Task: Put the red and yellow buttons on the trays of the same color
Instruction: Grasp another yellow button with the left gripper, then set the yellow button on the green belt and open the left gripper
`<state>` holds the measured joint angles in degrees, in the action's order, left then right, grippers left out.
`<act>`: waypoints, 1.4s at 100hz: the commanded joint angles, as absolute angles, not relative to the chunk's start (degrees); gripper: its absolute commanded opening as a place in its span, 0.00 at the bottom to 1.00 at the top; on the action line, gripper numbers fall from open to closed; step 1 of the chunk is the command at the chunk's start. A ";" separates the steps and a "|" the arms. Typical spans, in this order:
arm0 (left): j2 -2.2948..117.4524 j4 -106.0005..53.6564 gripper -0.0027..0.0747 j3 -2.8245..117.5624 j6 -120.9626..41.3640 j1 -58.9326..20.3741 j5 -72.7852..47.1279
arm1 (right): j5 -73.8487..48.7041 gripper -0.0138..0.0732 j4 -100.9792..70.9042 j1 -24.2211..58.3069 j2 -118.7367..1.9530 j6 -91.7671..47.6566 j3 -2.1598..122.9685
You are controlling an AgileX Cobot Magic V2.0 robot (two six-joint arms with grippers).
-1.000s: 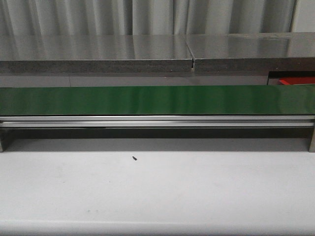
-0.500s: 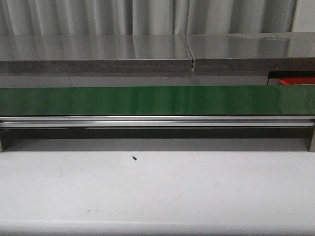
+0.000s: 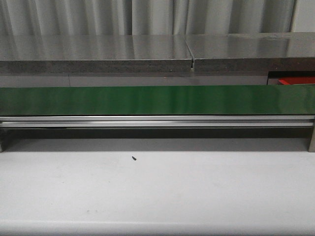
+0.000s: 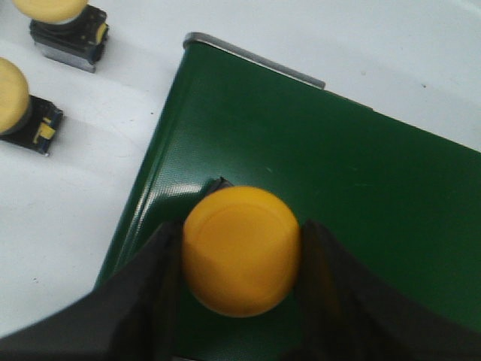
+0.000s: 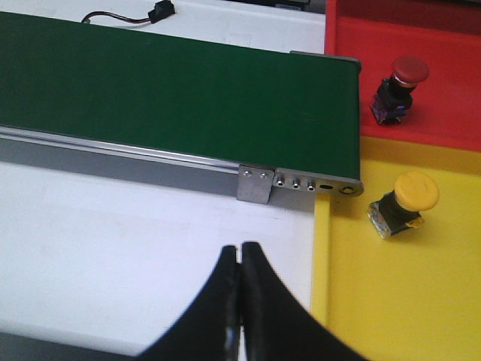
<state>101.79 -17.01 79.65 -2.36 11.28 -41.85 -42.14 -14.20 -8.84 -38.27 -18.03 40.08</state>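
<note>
Button (image 4: pixel 240 261) w/ yellow cap sits clamped between the left gripper's (image 4: pixel 239 263) two dark fingers (image 4: pixel 154 289), one on each side of the cap, right over the green belt (image 4: pixel 338 188) near its end. Cap faces the wrist cam, body hidden underneath, so can't tell if it touches the belt. Beside that belt end, on the white table (image 4: pixel 68 210), two more yellow buttons: one (image 4: pixel 21 105) near the edge of the picture, another (image 4: pixel 66 26) further along, half cut off, both w/ dark bases.

Over to the right side: right gripper (image 5: pixel 240 263) pinched shut, fingertips touching, nothing between them, hanging over white table just beside the yellow tray (image 5: pixel 406 301). In that yellow tray, a yellow-capped button (image 5: pixel 402 203) stands upright, near the belt's metal end bracket (image 5: pixel 297 183). Next tray along is red (image 5: pixel 406 83), w/ a red-capped button (image 5: pixel 398 89) in it, also upright. Small black part w/ a wire (image 5: pixel 154 13) lies on the table past the belt.

Front cam: long green belt (image 3: pixel 157 100) on its metal rail (image 3: pixel 157 121), grey shelf (image 3: pixel 98 54) behind, sliver of red (image 3: pixel 295 80) far right, a tiny dark speck (image 3: pixel 134 158) on the table. No arms in this view.
</note>
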 commanded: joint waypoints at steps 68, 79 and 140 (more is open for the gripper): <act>99.30 -27.64 0.90 87.13 -10.20 10.78 -42.85 | -38.97 0.08 -15.14 -8.86 -38.21 -18.44 41.41; 99.30 -27.42 0.90 90.62 -10.22 11.20 -44.67 | -38.97 0.08 -15.14 -8.86 -38.21 -18.44 41.41; 99.70 -16.66 0.90 91.55 -4.82 31.16 -42.33 | -38.97 0.08 -15.14 -8.86 -38.21 -18.44 41.41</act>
